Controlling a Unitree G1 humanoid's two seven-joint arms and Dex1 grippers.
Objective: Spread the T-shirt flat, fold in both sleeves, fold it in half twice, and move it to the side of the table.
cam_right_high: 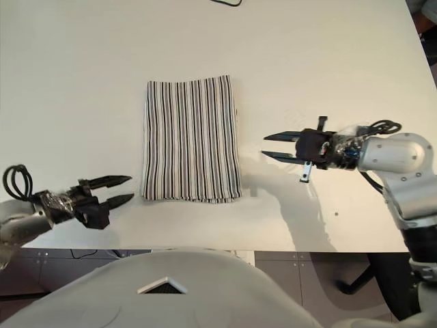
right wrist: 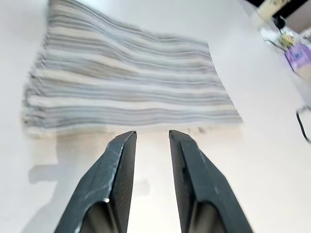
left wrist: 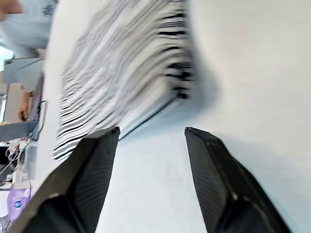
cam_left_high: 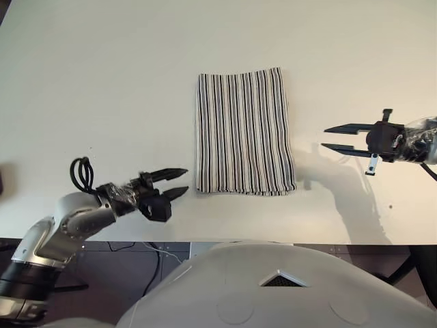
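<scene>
I judge the folding not yet complete: the striped T-shirt [cam_left_high: 244, 133] lies folded mid-frame on the worktop [cam_left_high: 102, 82]. Left gripper [cam_left_high: 183, 181] and right gripper [cam_left_high: 326, 137] fingers are spread and empty. Remaining: fold it in half once more, then move it aside.

The folded T-shirt [cam_left_high: 244, 132] lies on the table [cam_left_high: 102, 82], between both end effectors.

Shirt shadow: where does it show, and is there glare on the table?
Left wrist view: the shirt casts a dark shadow on the table beside its edge. Right wrist view: a faint shadow along its edge. Left eye view: table evenly bright, no glare spot.
</scene>
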